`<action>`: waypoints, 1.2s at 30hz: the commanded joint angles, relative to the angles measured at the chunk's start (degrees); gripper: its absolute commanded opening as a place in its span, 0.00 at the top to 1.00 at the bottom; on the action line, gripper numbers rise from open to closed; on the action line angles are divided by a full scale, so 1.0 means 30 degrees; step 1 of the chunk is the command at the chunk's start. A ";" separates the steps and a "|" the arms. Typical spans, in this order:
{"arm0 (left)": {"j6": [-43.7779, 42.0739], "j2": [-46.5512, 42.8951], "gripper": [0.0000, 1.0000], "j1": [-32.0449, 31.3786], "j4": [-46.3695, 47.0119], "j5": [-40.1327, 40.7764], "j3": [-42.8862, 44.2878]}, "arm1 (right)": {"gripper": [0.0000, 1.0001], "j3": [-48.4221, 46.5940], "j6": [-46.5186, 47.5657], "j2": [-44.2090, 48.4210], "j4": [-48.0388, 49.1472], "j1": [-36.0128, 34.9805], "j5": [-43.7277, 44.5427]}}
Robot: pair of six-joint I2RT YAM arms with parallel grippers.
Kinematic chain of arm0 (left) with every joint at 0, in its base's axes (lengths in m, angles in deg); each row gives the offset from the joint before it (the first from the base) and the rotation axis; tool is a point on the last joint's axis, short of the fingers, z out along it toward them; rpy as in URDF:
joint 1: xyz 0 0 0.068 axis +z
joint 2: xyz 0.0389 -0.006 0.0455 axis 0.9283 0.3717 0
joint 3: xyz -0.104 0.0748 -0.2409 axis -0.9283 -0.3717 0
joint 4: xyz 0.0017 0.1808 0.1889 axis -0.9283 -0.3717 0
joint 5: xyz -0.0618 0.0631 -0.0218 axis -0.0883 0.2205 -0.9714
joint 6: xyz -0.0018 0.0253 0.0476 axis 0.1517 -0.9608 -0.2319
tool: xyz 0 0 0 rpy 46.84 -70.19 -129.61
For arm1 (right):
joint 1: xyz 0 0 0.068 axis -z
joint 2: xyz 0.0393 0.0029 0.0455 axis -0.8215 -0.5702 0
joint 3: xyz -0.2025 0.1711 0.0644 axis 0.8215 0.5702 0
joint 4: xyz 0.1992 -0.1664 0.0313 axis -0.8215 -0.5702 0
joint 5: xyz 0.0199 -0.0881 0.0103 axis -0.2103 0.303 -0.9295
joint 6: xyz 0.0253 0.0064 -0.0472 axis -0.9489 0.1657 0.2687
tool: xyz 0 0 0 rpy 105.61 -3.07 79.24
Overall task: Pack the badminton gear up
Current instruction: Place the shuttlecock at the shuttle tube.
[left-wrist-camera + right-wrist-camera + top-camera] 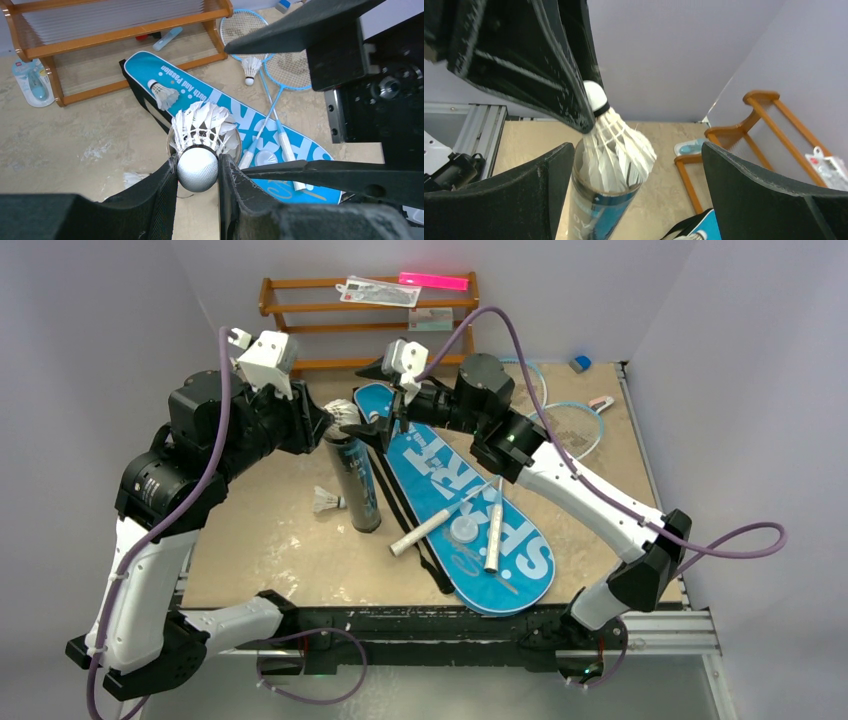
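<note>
Shuttlecock is hanging feathers-down at the mouth of the grey and blue tube, 9 o'clock off the bag. Your left hand is pinching its cork, and your right hand is gaping wide around the tube. It's featherlight with a crushable skirt, so grip the cork only.

From above, the mouth of the tube is covered by the shuttlecock and the tip of the left gripper. The heads of the rackets are partly hidden behind the right arm. The far end of the bag is partly hidden by the right gripper. The items on the rack are too small to be identified. In the left wrist view, a second shuttlecock is half hidden behind a finger. In the right wrist view, the tube's lower part is cut off by the bottom edge, and only a corner of the bag is seen.
</note>
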 commanded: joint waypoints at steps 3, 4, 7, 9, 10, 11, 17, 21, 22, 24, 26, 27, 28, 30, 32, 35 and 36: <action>-0.0318 -0.0254 1.00 -0.0100 0.0232 -0.0360 0.0547 | 0.01 -0.2446 0.1372 -0.0565 -0.1721 -0.0175 -0.1730; -0.0320 -0.0257 1.00 -0.0075 0.0235 -0.0387 0.0568 | 0.01 -0.2545 0.1551 -0.0645 -0.1899 -0.0228 -0.1800; -0.0321 -0.0230 1.00 -0.0103 0.0182 -0.0417 0.0584 | 0.01 -0.2836 0.2338 -0.0964 -0.2468 -0.0428 -0.1929; -0.0348 -0.0204 1.00 -0.0087 0.0097 -0.0380 0.0584 | 0.01 -0.3154 0.2939 -0.1211 -0.2996 -0.0617 -0.1851; -0.0350 -0.0200 1.00 -0.0097 0.0090 -0.0375 0.0569 | 0.01 -0.3359 0.3211 -0.1363 -0.3245 -0.0745 -0.1774; -0.0350 -0.0239 1.00 -0.0099 0.0089 -0.0374 0.0582 | 0.01 -0.3545 0.3539 -0.1524 -0.3309 -0.0834 -0.1571; -0.0321 -0.0316 1.00 -0.0102 0.0118 -0.0365 0.0613 | 0.01 -0.4158 0.4447 -0.2185 -0.4089 -0.1212 -0.0147; -0.0321 -0.0287 1.00 -0.0102 0.0040 -0.0446 0.0764 | 0.01 -0.4029 0.4733 -0.2284 -0.3881 -0.1305 0.0376; -0.0321 -0.0287 1.00 -0.0081 0.0017 -0.0449 0.0815 | 0.01 -0.3988 0.4776 -0.2277 -0.3876 -0.1307 0.0401; -0.0321 -0.0285 1.00 -0.0081 0.0002 -0.0434 0.0872 | 0.01 -0.3903 0.4778 -0.2256 -0.3819 -0.1332 0.0436; -0.0321 -0.0258 1.00 -0.0102 -0.0027 -0.0457 0.0907 | 0.06 -0.3816 0.4805 -0.2184 -0.3776 -0.1349 0.0410; -0.0328 -0.0258 1.00 -0.0099 -0.0028 -0.0513 0.0910 | 0.09 -0.3767 0.4807 -0.2147 -0.3745 -0.1356 0.0409; -0.0322 -0.0236 1.00 -0.0084 -0.0028 -0.0531 0.0918 | 0.11 -0.3710 0.4807 -0.2117 -0.3694 -0.1364 0.0431; -0.0321 -0.0229 1.00 -0.0092 -0.0056 -0.0592 0.0921 | 0.12 -0.3626 0.4831 -0.2052 -0.3642 -0.1349 0.0464; -0.0319 -0.0257 1.00 -0.0095 -0.0057 -0.0638 0.0895 | 0.16 -0.3593 0.4836 -0.2021 -0.3607 -0.1378 0.0518; -0.0292 -0.0278 1.00 -0.0088 -0.0115 -0.0752 0.0910 | 0.23 -0.3468 0.4880 -0.1923 -0.3466 -0.1395 0.0463; -0.0292 -0.0264 1.00 -0.0101 -0.0156 -0.0784 0.0929 | 0.25 -0.3438 0.4893 -0.1891 -0.3428 -0.1395 0.0419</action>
